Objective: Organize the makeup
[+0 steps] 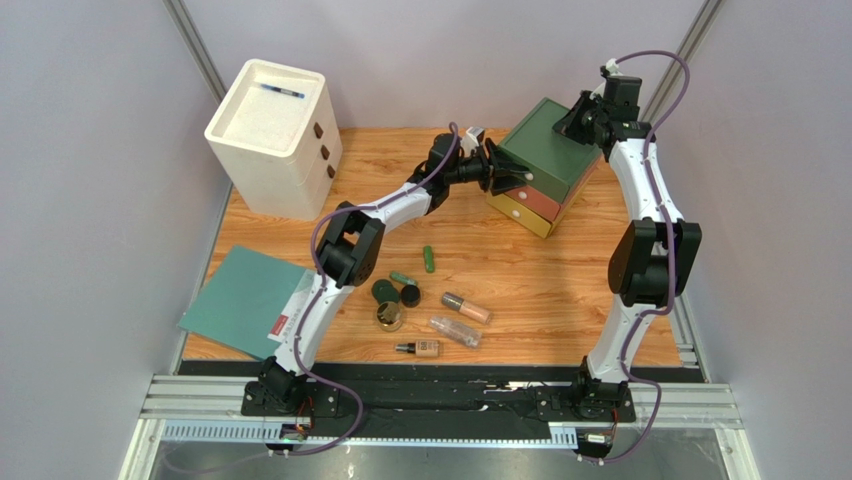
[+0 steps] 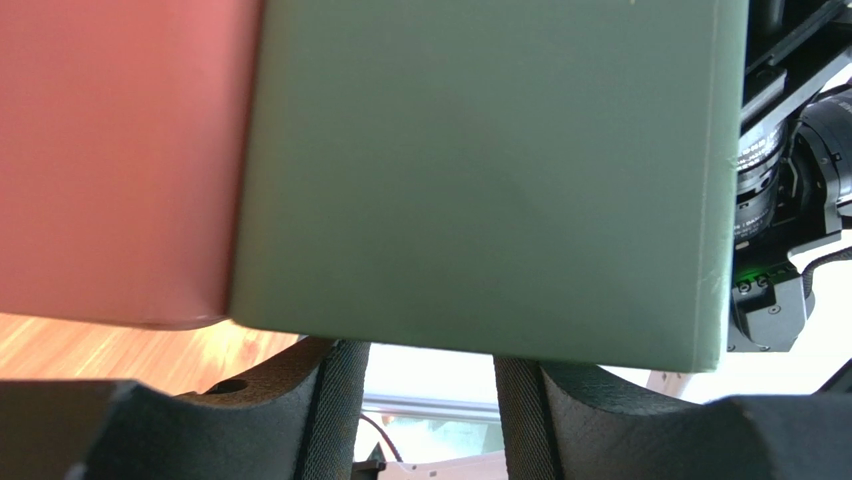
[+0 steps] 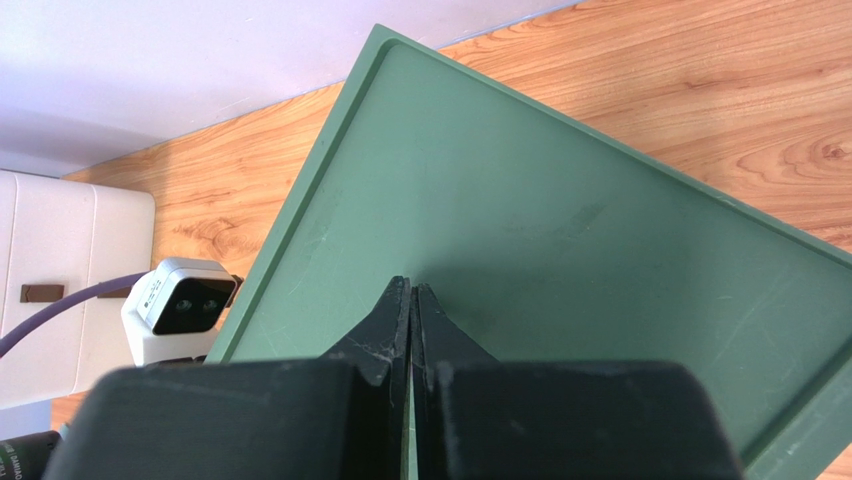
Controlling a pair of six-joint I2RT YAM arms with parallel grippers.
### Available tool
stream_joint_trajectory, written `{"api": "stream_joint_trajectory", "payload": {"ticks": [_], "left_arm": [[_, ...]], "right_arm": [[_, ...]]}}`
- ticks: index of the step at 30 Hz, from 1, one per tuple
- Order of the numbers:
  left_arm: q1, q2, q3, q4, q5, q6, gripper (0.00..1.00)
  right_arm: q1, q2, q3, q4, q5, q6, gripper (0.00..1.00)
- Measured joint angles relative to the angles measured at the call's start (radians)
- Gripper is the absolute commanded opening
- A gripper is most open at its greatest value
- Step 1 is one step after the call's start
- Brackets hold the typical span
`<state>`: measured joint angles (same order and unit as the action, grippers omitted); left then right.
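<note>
Your right gripper (image 3: 412,300) has its fingers pinched together with nothing between them. Their tips sit on the flat green top of the small three-colour drawer chest (image 1: 545,150), which I take to be a brace so the chest does not slide. Your left gripper (image 2: 428,372) is hard up against the chest's front, with a green face filling its camera and a terracotta one beside it. Its fingers (image 2: 330,400) stand moderately apart with nothing seen between them, so I judge you are lining up on a drawer, not gripping. The makeup (image 1: 403,279) lies loose on the wood-grain tabletop (image 1: 560,290), well apart from the chest and with none of it in a drawer: a green tube (image 1: 428,258), a dark green round jar (image 1: 385,291), a black round jar (image 1: 410,295), a gold-rimmed compact (image 1: 389,317), and a pinkish bottle (image 1: 466,307), a clear bottle (image 1: 455,330) and a beige bottle (image 1: 418,348). A white drawer cabinet (image 1: 270,135) at the back left carries a thin blue pen (image 1: 280,91), a flat teal board (image 1: 245,300) overhangs the left edge, and plain pale walls close the space in.
</note>
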<state>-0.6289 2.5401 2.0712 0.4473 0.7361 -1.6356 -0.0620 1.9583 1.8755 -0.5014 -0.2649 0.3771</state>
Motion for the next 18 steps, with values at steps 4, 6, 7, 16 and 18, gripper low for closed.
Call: {"api": "stream_joint_trajectory", "payload": {"ticks": [4,6,7,16,18], "left_arm": [[-0.005,0.002,0.018,0.0,0.001,-0.002,0.57],[-0.006,0.003,0.037,-0.001,0.004,-0.001,0.55],[-0.007,0.003,0.045,-0.004,0.003,0.0,0.54],[-0.014,0.017,0.066,-0.031,0.002,0.004,0.42],[-0.016,0.017,0.066,-0.036,0.0,0.006,0.4]], "right_arm": [[-0.001,-0.005,-0.014,0.016,-0.006,0.002,0.0],[-0.002,-0.008,-0.021,0.021,-0.008,0.004,0.0],[-0.002,-0.008,-0.024,0.025,-0.008,0.005,0.0],[-0.005,-0.012,-0.037,0.043,-0.012,0.005,0.0],[-0.005,-0.012,-0.038,0.045,-0.015,0.005,0.0]]}}
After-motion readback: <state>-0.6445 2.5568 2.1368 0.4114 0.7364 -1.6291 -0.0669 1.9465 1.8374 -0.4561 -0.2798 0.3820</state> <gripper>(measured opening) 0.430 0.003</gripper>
